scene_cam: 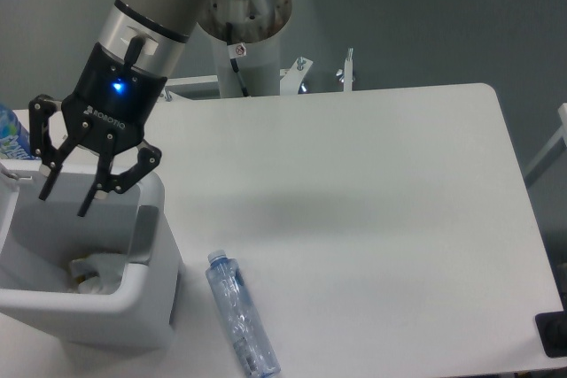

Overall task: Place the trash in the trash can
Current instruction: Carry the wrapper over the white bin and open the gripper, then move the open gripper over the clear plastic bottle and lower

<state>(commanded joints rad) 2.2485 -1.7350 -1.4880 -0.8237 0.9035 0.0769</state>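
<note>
The arm reaches down from the top left, its silver wrist angled down and to the left. The black tool [66,192] hangs at the frame's left side, fingers [48,180] spread wide and empty, tips pointing down-left, a blue light glowing on its body.

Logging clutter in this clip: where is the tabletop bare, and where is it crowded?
Bare: the table right of the crushed bottle out to its far and right edges. Crowded: the left edge, where the trash can stands with the open gripper above it.
</note>
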